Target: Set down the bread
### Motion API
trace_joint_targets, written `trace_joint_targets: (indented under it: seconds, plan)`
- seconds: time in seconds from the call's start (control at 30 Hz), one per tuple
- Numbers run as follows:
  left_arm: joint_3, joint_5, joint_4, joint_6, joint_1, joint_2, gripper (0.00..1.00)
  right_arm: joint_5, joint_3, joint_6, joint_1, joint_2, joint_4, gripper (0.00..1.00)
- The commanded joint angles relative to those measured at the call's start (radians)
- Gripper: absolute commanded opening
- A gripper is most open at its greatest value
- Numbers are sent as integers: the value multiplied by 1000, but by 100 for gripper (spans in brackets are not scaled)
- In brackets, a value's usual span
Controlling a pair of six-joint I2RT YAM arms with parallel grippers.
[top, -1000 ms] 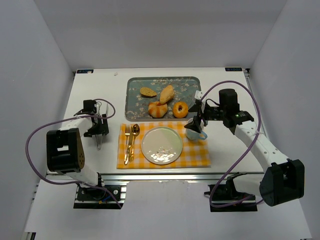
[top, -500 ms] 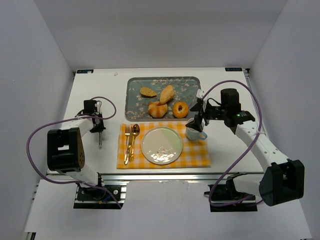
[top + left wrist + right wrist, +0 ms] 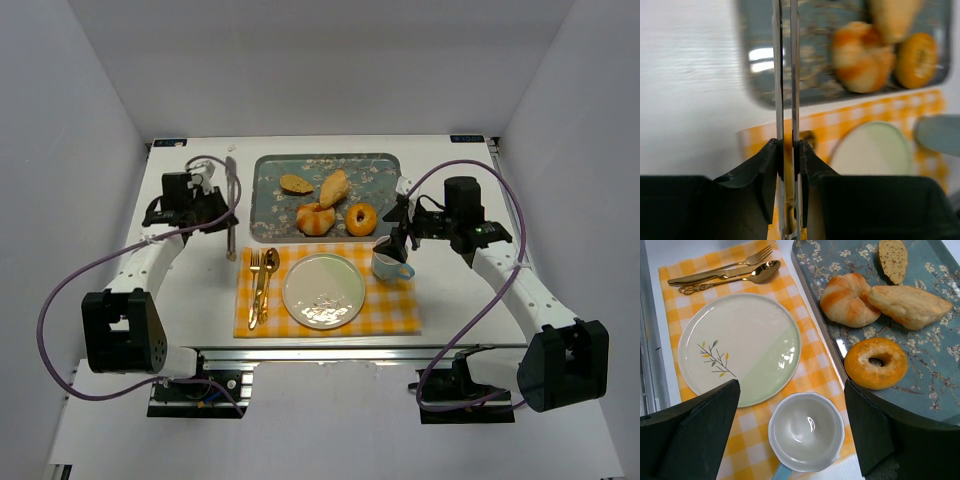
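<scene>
The bread (image 3: 361,218), a golden-orange ring bun, lies on the blue floral tray (image 3: 270,185), at its front right. It also shows in the right wrist view as the bread (image 3: 876,362) and, blurred, in the left wrist view as the bread (image 3: 916,59). My right gripper (image 3: 395,240) hangs open over a white cup (image 3: 806,430), its jaws either side of the cup and nothing between them; the bun is just beyond its right finger (image 3: 875,430). My left gripper (image 3: 788,150) is shut on metal tongs (image 3: 794,75), whose two blades point at the tray's left edge. From above, the tongs (image 3: 231,210) hang left of the tray.
A croissant-like pastry (image 3: 315,218), a long pale roll (image 3: 334,187) and a dark slice (image 3: 296,184) share the tray. On the yellow checked placemat (image 3: 400,310) lie a plate (image 3: 322,290), a gold fork and spoon (image 3: 262,285) and the cup (image 3: 390,266). White walls enclose the table.
My left arm has swung from the table's left side up toward the tray, and the tongs have gone with it in its grip. The right arm has barely moved.
</scene>
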Motion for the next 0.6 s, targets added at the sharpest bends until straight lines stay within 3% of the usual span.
trace_joint_targets:
  seconds: [0.0, 0.27, 0.57]
  plan:
    - [75, 172, -11, -59, -102, 6, 31, -10, 2, 14, -12, -29, 29, 89]
    - [160, 197, 54, -144, -265, 107, 41, -7, -1, 19, -32, -54, 23, 89]
    - [304, 183, 44, -145, -398, 258, 45, -8, -16, 22, -52, -70, 17, 89]
